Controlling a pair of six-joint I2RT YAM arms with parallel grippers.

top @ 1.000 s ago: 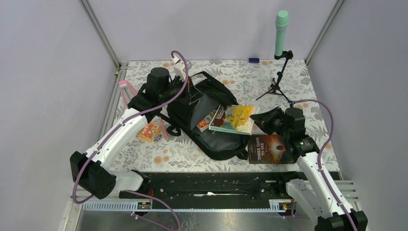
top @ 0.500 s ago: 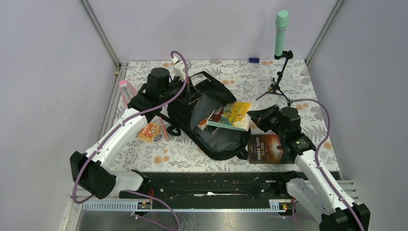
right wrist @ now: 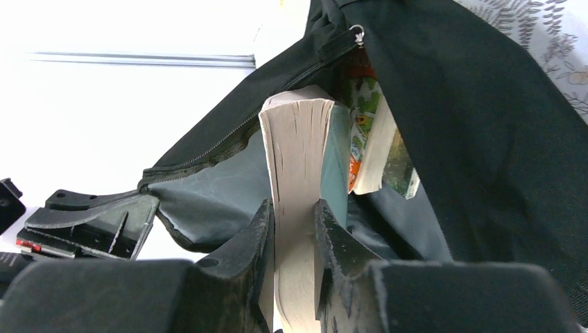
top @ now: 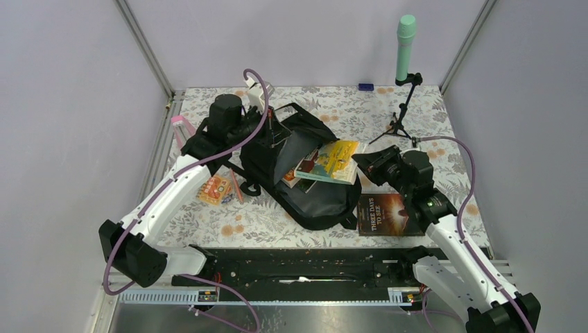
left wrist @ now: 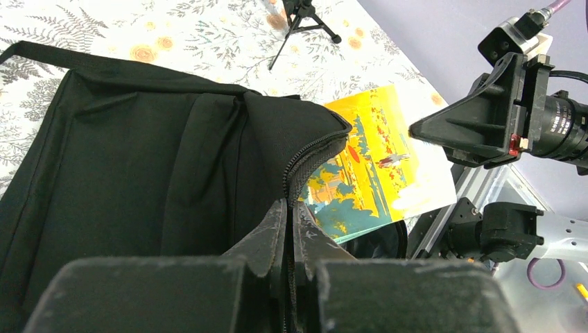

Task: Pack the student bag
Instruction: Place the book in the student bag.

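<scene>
Midway | left gripper (left wrist: pixel 290 208) pinched shut on student bag (top: pixel 315 198) rim | right gripper (right wrist: pixel 295 208) clamps yellow book (top: pixel 333 158), half-inside | dark book (top: pixel 383 213) unpacked, tabletop's (top: pixel 277 222) near edge

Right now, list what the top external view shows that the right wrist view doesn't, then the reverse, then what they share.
Only top external: the dark book lying beside the student bag, the tripod and the orange packet. Only right wrist: the page edges of the yellow book clamped in the right tool, and the bag's zipper pull. Both: the open bag, the yellow book at its mouth, other books inside.
</scene>
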